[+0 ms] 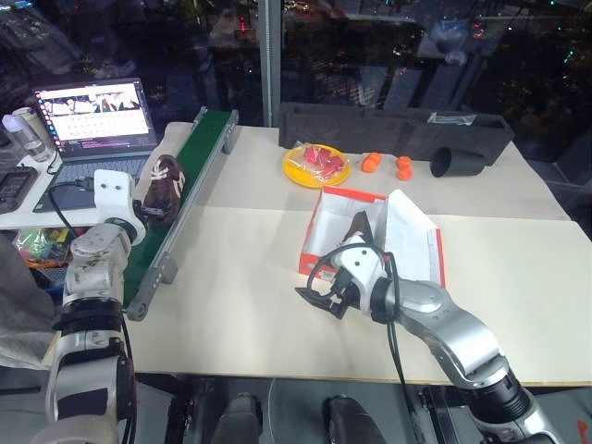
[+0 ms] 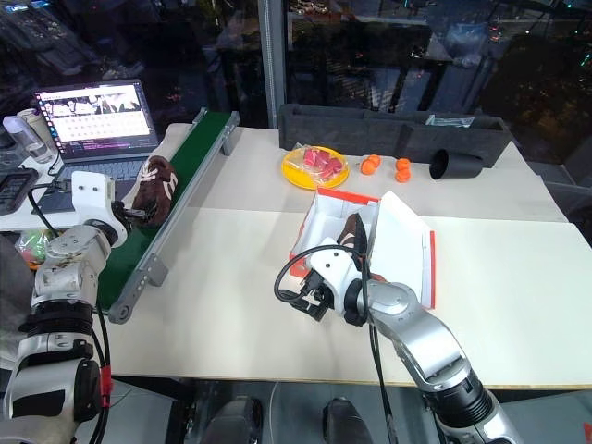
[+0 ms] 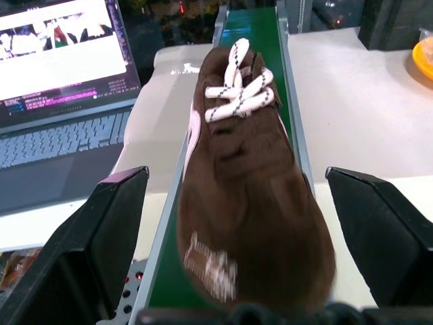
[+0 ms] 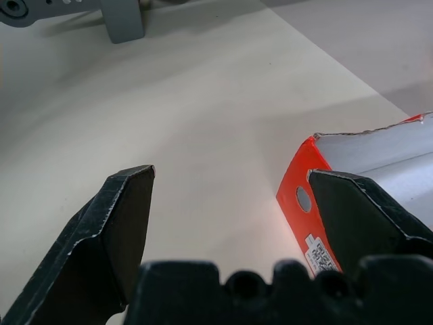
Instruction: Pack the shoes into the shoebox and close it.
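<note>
where green conveyor belt (image 1: 199,157) runs beside laptop (image 1: 97,120), dark brown shoe (image 3: 247,196) with pale laces lies between spread fingers of left gripper (image 3: 247,237), ungripped. right gripper (image 4: 233,210) open, empty, at red-orange shoebox (image 1: 319,222) corner. head views show second shoe (image 1: 359,225) inside box, lid up; right wrist view shows box's end label.

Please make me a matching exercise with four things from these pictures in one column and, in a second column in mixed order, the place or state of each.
Things:
1. brown shoe
2. shoebox
3. yellow plate
4. left gripper

Places or states:
a. open, white inside, lid flap folded back
b. on the green conveyor belt
c. fingers open on either side of the shoe
d. on the table, holding red pieces

Pairs: 1-b, 2-a, 3-d, 4-c
</note>
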`<move>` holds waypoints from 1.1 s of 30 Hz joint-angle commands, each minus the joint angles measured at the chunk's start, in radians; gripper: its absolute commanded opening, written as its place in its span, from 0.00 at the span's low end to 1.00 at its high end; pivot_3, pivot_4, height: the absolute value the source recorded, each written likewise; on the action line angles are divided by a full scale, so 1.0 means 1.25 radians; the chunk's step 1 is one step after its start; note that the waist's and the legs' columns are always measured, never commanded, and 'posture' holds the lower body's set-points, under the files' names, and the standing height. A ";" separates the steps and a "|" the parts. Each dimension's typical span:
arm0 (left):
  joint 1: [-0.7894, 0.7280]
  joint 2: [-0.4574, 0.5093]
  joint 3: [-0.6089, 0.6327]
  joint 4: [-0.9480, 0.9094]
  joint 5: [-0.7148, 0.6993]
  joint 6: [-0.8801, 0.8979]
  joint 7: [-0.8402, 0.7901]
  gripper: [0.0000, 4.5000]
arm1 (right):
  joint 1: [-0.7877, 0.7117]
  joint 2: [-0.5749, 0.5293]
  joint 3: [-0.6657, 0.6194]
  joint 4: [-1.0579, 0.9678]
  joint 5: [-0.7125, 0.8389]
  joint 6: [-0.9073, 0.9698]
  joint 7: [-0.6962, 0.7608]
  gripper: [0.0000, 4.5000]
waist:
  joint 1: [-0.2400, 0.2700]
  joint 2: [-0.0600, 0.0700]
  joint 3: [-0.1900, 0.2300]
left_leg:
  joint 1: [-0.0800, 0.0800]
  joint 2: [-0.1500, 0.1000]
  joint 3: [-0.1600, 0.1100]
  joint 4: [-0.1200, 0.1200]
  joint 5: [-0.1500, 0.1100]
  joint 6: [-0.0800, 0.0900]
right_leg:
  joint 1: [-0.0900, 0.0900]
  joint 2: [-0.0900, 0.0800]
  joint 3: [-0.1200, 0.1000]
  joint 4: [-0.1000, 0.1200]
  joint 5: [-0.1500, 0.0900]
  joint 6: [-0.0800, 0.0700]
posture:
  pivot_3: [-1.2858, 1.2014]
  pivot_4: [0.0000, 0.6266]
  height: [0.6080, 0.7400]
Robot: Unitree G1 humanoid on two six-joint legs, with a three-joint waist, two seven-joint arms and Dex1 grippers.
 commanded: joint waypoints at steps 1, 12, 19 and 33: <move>-0.007 -0.005 -0.019 0.011 0.016 0.046 0.013 1.00 | -0.006 0.007 -0.018 -0.035 0.000 0.004 -0.006 0.95 | 0.000 0.000 0.000 | 0.000 0.000 0.000 0.000 0.000 0.000 | 0.000 0.000 0.000 0.000 0.000 0.000 | 0.52 0.24 0.55; -0.029 -0.020 -0.021 0.021 0.013 0.055 0.011 0.47 | -0.011 0.018 -0.030 -0.039 0.004 0.011 -0.011 1.00 | 0.001 0.000 0.000 | 0.003 0.000 0.000 0.002 0.001 -0.001 | 0.002 0.000 0.000 0.005 0.000 0.000 | 0.52 0.24 0.55; -0.026 -0.031 -0.010 0.016 0.005 0.030 0.019 0.37 | -0.012 0.021 -0.034 -0.038 0.003 0.014 -0.016 1.00 | 0.002 0.000 0.000 | 0.003 0.000 0.000 0.002 0.001 -0.001 | 0.001 0.000 0.000 0.006 -0.001 -0.001 | 0.52 0.24 0.55; -0.031 -0.091 0.039 -0.085 -0.047 -0.043 0.030 0.06 | -0.057 0.106 -0.136 0.008 0.045 0.079 -0.090 1.00 | 0.007 -0.001 0.000 | 0.002 0.000 -0.001 0.002 0.001 -0.001 | 0.001 0.000 0.000 0.006 -0.001 -0.001 | 0.52 0.24 0.55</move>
